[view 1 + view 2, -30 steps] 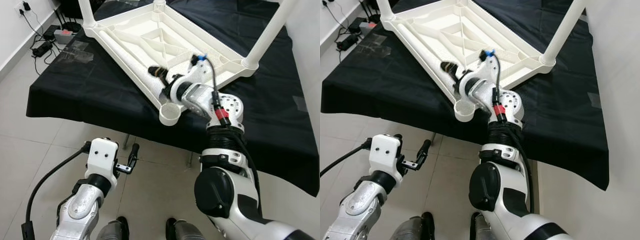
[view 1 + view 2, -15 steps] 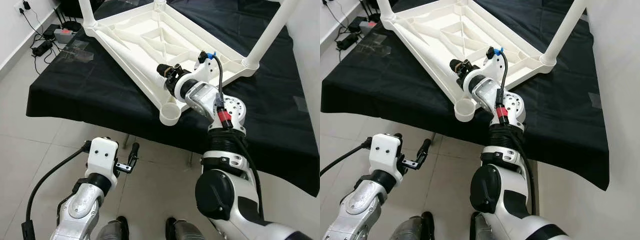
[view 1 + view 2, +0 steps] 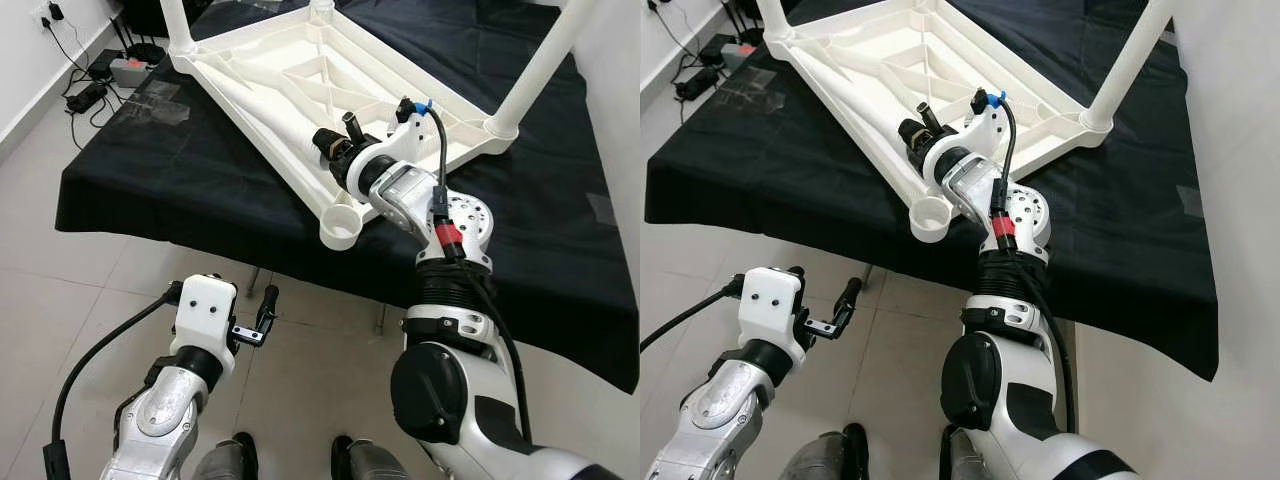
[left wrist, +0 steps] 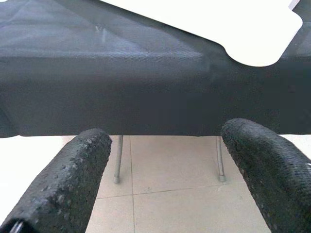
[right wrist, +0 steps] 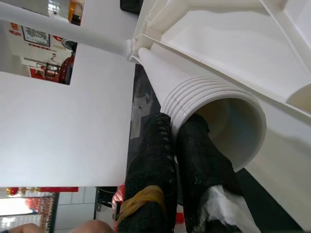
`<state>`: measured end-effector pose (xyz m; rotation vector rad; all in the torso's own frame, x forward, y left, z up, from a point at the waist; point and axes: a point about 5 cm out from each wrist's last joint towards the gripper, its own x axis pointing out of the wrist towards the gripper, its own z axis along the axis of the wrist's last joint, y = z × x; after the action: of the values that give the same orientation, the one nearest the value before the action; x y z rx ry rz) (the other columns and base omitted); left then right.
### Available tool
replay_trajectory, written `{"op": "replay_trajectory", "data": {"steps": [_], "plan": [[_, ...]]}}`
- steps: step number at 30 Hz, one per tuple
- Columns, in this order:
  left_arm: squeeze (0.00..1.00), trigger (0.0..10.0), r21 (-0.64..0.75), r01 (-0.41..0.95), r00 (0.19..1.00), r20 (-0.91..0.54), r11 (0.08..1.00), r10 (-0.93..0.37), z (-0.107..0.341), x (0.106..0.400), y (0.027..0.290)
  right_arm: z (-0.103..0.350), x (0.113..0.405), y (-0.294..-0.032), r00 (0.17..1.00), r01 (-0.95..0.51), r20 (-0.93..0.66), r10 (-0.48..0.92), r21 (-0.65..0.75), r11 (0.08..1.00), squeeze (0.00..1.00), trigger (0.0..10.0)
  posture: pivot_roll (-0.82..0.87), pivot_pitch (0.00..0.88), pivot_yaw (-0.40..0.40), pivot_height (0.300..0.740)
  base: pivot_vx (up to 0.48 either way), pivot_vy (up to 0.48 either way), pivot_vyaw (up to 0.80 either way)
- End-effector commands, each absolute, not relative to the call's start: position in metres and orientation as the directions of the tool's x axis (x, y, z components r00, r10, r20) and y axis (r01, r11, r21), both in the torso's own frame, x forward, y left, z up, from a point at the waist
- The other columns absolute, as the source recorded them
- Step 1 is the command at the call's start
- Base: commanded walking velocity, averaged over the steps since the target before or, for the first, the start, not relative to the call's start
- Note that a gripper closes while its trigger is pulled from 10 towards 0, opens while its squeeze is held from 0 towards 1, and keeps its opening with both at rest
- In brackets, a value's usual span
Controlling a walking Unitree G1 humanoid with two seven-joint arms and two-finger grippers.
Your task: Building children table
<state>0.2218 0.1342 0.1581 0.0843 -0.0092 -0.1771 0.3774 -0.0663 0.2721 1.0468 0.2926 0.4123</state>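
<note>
Lifted a little since before, the right gripper [image 3: 335,140] has fingers closed on a loose leg [image 5: 194,92] lying inside the upturned table [image 3: 290,70] on the black cloth [image 3: 150,180]. Left gripper [image 3: 255,318] hangs spread, in front of the table.

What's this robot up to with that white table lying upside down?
It is assembling a white plastic children's table, which lies upside down on a black cloth-covered table. The right gripper reaches over the near edge at a loose white table leg lying there, close to the empty corner socket. Three legs are already standing. The left gripper hangs open in front of the table, over the floor.
</note>
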Motion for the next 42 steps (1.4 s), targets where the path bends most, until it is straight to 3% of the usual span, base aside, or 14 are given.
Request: {"op": "replay_trajectory", "data": {"steps": [1, 7, 11, 14, 17, 23, 28, 30, 34, 42], "plan": [[0.00, 10.0, 0.068, 0.173, 0.985, -0.018, 0.983, -0.173, 0.157, 0.218, 0.136, 0.247, 0.365, -0.035, 0.849, -0.142, -0.057, 0.526, 0.933, 0.331, 0.00, 0.0, -0.02, 0.247, -0.086, 0.740, 0.000, 0.000, 0.00], [0.00, 10.0, -0.026, 0.175, 0.984, 0.021, 0.984, -0.174, 0.168, 0.221, 0.145, 0.258, 0.369, -0.072, 0.884, -0.190, 0.029, 0.467, 0.934, 0.301, 0.00, 0.0, -0.03, 0.234, -0.080, 0.740, 0.000, 0.000, 0.00], [0.00, 10.0, -0.139, 0.198, 0.975, 0.135, 0.970, -0.179, 0.194, 0.235, 0.147, 0.263, 0.370, -0.109, 0.913, -0.215, 0.073, 0.402, 0.923, 0.320, 0.00, 0.0, -0.03, 0.224, -0.072, 0.740, 0.000, 0.000, 0.00], [0.00, 10.0, -0.198, 0.211, 0.968, 0.179, 0.957, -0.176, 0.205, 0.241, 0.147, 0.265, 0.370, -0.119, 0.920, -0.224, 0.087, 0.383, 0.917, 0.329, 0.00, 0.0, -0.04, 0.219, -0.067, 0.740, 0.000, 0.000, 0.00], [0.00, 10.0, -0.395, 0.260, 0.939, 0.316, 0.881, -0.135, 0.239, 0.261, 0.149, 0.274, 0.368, -0.145, 0.933, -0.255, 0.137, 0.332, 0.903, 0.345, 0.00, 0.0, -0.05, 0.211, -0.056, 0.740, 0.000, 0.000, 0.00], [0.00, 10.0, -0.531, 0.303, 0.926, 0.362, 0.791, -0.111, 0.254, 0.277, 0.152, 0.283, 0.366, -0.157, 0.933, -0.294, 0.193, 0.304, 0.896, 0.333, 0.00, 0.0, -0.05, 0.205, -0.053, 0.740, 0.000, 0.000, 0.00], [0.00, 10.0, -0.744, 0.288, 0.947, 0.315, 0.604, -0.063, 0.254, 0.307, 0.155, 0.308, 0.362, -0.167, 0.904, -0.395, 0.314, 0.289, 0.871, 0.291, 0.00, 0.0, -0.06, 0.201, -0.045, 0.740, 0.000, 0.000, 0.00], [0.00, 10.0, -0.744, 0.288, 0.947, 0.315, 0.604, -0.063, 0.254, 0.307, 0.155, 0.308, 0.362, -0.167, 0.904, -0.395, 0.314, 0.289, 0.871, 0.291, 0.00, 0.0, -0.06, 0.201, -0.045, 0.740, 0.000, 0.000, 0.00], [0.00, 10.0, -0.842, 0.248, 0.964, 0.264, 0.480, -0.033, 0.254, 0.338, 0.162, 0.316, 0.357, -0.171, 0.882, -0.446, 0.363, 0.301, 0.849, 0.284, 0.00, 0.0, -0.07, 0.202, -0.040, 0.740, 0.000, 0.000, 0.00], [0.00, 10.0, -0.860, 0.309, 0.944, 0.328, 0.406, -0.026, 0.283, 0.368, 0.176, 0.322, 0.350, -0.173, 0.845, -0.511, 0.427, 0.321, 0.821, 0.254, 0.00, 0.0, -0.07, 0.202, -0.033, 0.740, 0.000, 0.000, 0.00]]}}
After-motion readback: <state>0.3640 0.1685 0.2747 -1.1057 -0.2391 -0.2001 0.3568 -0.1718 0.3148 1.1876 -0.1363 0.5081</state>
